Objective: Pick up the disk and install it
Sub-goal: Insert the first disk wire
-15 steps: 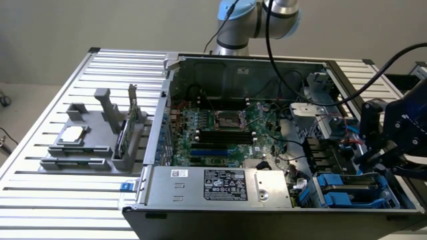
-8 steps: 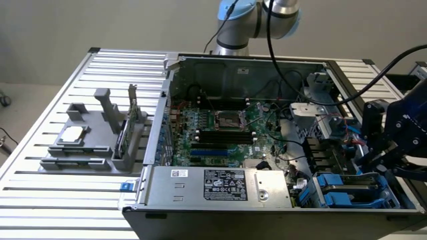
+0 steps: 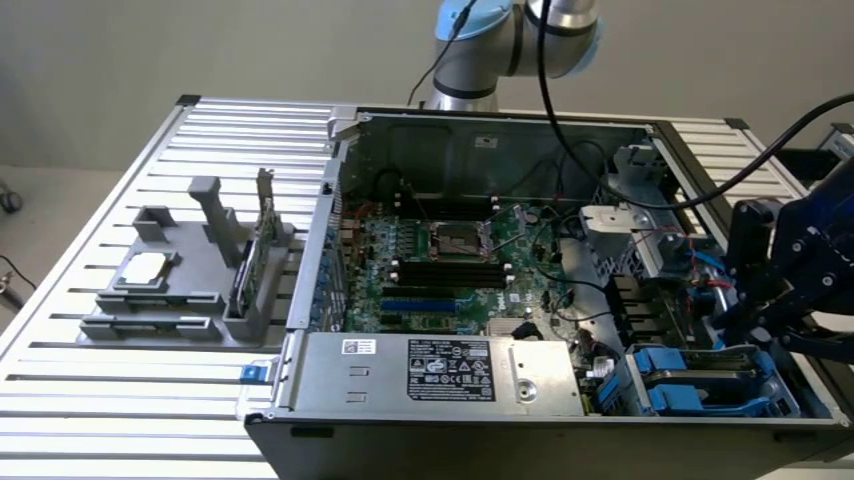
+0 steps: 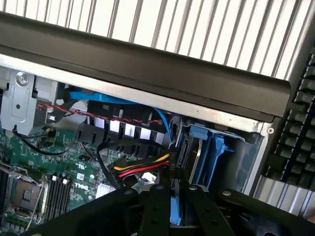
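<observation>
Bench (image 3: 80, 400): slatted metal, carrying the open computer case (image 3: 534, 440), which serves as the reference for all positions below.

Inside the case: motherboard (image 3: 441, 270) across the floor, power supply (image 3: 441, 370) along the near wall, and the drive bay (image 4: 246, 157) in the near corner on the exterior view's right.

The disk (image 4: 199, 150) stands edge-on at the mouth of that bay. A silver strip shows between its blue carrier rails, and it looks only partly in.

Claw (image 4: 175, 187): hanging over that same corner of the case, fingers drawn close with the blue carrier pinched between them.

Red, yellow and black cable bundle (image 4: 140, 169): just beside the carrier, on the motherboard side. A thin blue cable (image 4: 165, 123) runs along the case wall near it.

Risks, my judgement:
- The bundle could catch between the carrier and the bay wall and stop the disk short of seating.
- The carrier could tilt off the bay guides and jam if pushed skewed.
- The pinch sits on a narrow plastic edge, so a side load could make it slip.

Views: the exterior view gives the whole layout, including a grey fixture (image 3: 174, 300) outside the case on the exterior view's left, holding a square chip (image 3: 147, 268) and a green card (image 3: 247, 265). The wrist view gives the close contact of fingers, carrier and cables.
</observation>
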Robot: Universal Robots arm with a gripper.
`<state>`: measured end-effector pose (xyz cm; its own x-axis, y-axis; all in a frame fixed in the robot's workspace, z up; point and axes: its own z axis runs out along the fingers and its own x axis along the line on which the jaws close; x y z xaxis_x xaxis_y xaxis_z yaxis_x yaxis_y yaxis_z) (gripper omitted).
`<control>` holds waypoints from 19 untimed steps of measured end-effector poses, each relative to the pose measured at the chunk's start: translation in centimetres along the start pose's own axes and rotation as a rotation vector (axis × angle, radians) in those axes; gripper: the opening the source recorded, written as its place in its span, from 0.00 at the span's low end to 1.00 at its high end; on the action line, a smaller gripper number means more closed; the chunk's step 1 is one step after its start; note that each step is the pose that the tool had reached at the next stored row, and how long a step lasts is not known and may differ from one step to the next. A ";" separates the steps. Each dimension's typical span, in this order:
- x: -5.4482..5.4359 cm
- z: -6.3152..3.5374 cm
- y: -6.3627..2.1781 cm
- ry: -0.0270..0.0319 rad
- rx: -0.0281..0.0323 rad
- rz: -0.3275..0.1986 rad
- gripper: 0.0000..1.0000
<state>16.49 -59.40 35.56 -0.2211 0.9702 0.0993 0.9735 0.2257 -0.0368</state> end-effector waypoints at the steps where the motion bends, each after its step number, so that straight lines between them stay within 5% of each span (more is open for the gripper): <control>1: 0.0 -0.01 0.00 0.0008 0.0009 0.011 0.17; 6: 0.0 -0.01 0.01 0.0050 0.0058 0.066 0.17; 9: 0.0 0.01 0.01 0.0027 0.0091 0.096 0.17; 14: 0.0 0.08 0.01 -0.0018 0.0051 0.153 0.17; 19: 0.0 0.48 0.03 0.0014 -0.0007 0.230 0.17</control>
<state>16.50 -59.39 35.07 0.0072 0.9959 0.0898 0.9983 -0.0019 -0.0580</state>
